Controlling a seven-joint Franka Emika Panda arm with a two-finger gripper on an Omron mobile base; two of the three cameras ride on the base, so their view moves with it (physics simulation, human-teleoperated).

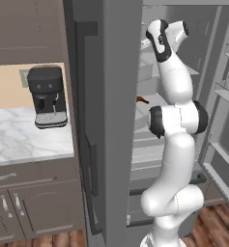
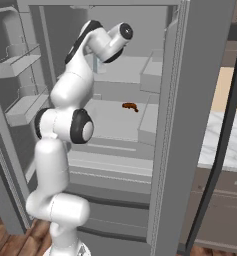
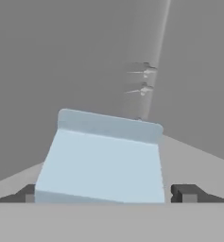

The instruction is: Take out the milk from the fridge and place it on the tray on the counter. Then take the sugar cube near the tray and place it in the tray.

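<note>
From the left base view, your arm (image 1: 176,120) reached into the open fridge (image 1: 113,120), right of the coffee machine (image 1: 47,96). From the right, a brown item (image 2: 130,106) lay on a fridge shelf. In the hand view, the milk (image 3: 101,163) sat between your gripper (image 3: 108,194) fingers; whether they gripped it, you couldn't tell.

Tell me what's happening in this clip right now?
The white arm is reaching into the open fridge. In the hand view the tool has the milk carton between its two fingertips, with a small gap on the right side, so it looks open and not yet closed. A small brown item lies on a lower shelf.
</note>
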